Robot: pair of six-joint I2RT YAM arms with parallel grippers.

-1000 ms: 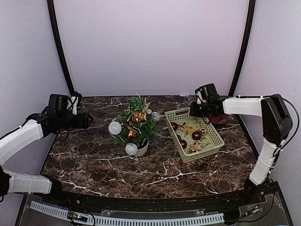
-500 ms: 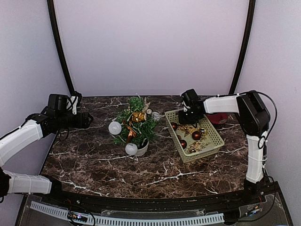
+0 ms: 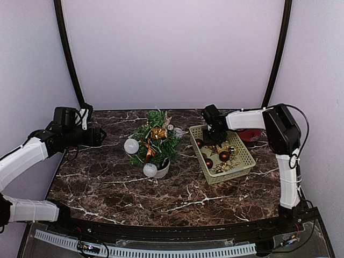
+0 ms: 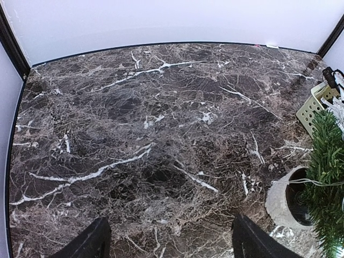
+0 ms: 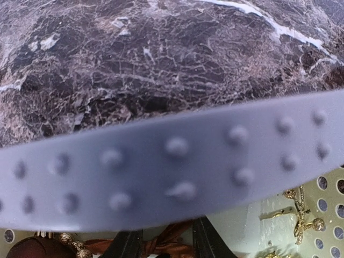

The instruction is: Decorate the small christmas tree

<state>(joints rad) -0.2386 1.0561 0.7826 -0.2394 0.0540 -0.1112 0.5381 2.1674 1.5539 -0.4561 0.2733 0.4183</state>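
Note:
The small christmas tree (image 3: 154, 141) stands in its white pot (image 3: 163, 170) at the table's centre, carrying two white balls (image 3: 131, 145), a gold box (image 3: 158, 132) and a brown ribbon. To its right, the pale green basket (image 3: 232, 174) holds red balls (image 3: 224, 155) and gold ornaments. My right gripper (image 3: 215, 137) dips into the basket's back left corner. In the right wrist view its open fingers (image 5: 166, 241) straddle a brown ribbon (image 5: 167, 246) just behind the basket rim (image 5: 177, 177). My left gripper (image 3: 100, 137) hovers open and empty at the far left, seen as (image 4: 169, 237) over bare marble.
A red object (image 3: 250, 136) lies behind the basket's back right corner. In the left wrist view the pot (image 4: 280, 203) and tree branches (image 4: 329, 161) sit at the right edge. A red ball (image 5: 29, 250) and gold beads (image 5: 302, 216) lie in the basket near my right fingers.
My right arm has moved slightly left and dropped into the basket's back left corner. Its jaws have gone from shut to apart. The left arm barely moved.

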